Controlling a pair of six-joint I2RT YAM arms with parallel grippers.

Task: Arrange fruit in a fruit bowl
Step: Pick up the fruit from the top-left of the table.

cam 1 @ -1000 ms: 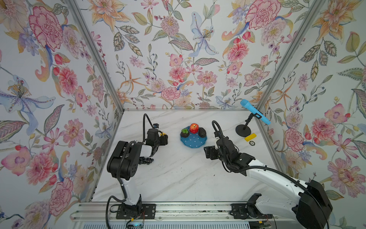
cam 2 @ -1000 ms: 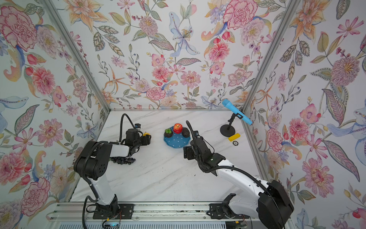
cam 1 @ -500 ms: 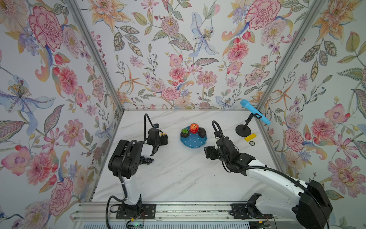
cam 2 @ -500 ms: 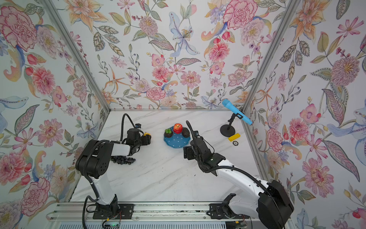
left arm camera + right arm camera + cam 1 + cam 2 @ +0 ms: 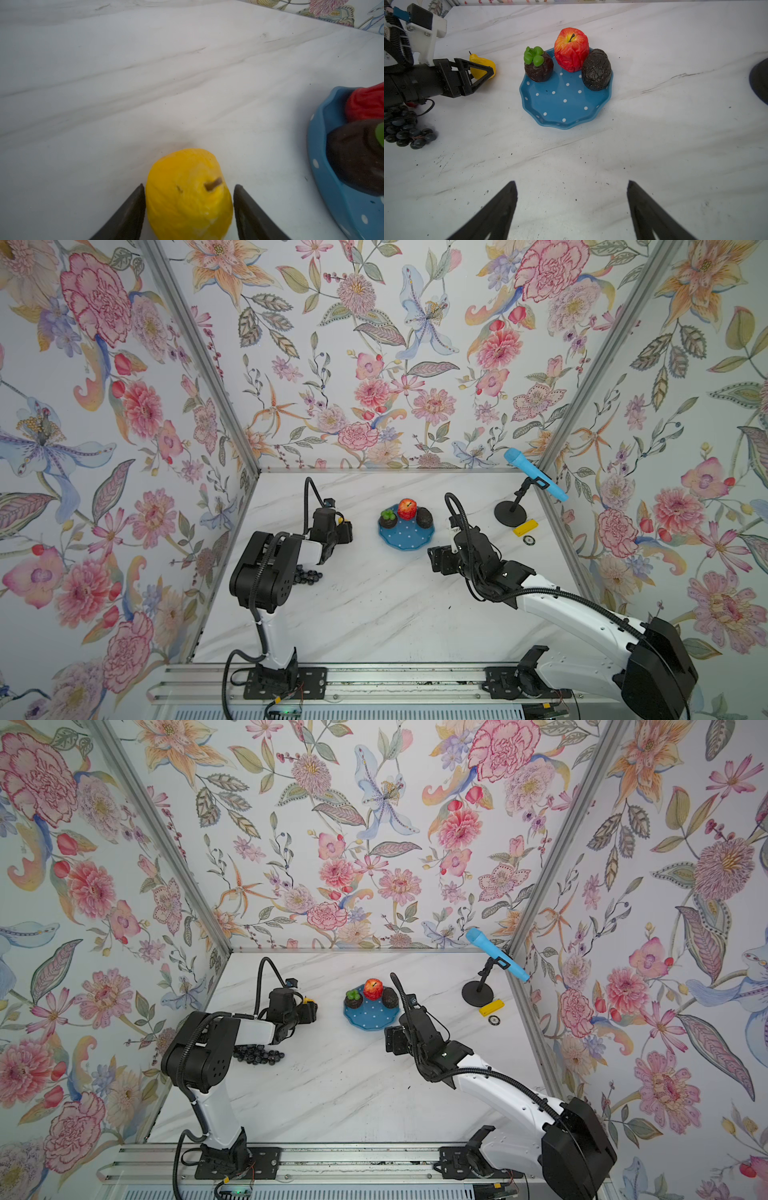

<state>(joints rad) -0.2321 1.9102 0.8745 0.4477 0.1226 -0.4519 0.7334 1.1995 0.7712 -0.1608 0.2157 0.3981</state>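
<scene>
Marble-white tabletop (image 5: 374,614): blue polka-dot scalloped fruit bowl (image 5: 405,537) holds red apple (image 5: 407,509) at twelve o'clock, green-topped dark fruit (image 5: 387,518) at ten, brown avocado (image 5: 424,517) at two; outstanding beside it: yellow lemon (image 5: 189,193) at nine, between left gripper's open fingers, purple grape bunch (image 5: 257,1054) at eight; right gripper (image 5: 571,181) splayed, empty.

A: Top cams?
B: Both high over the front rail, tilted down & back, far off; whole table (image 5: 374,614) in each, nearly same pic.
A: Left wrist?
B: V. low, v. close; lemon (image 5: 189,195) looms large, fruit bowl (image 5: 315,133) rim just in frame.
A: Right wrist?
B: Further back, angled down; whole fruit bowl plus lemon, so overlaps w/ left wrist.
</scene>
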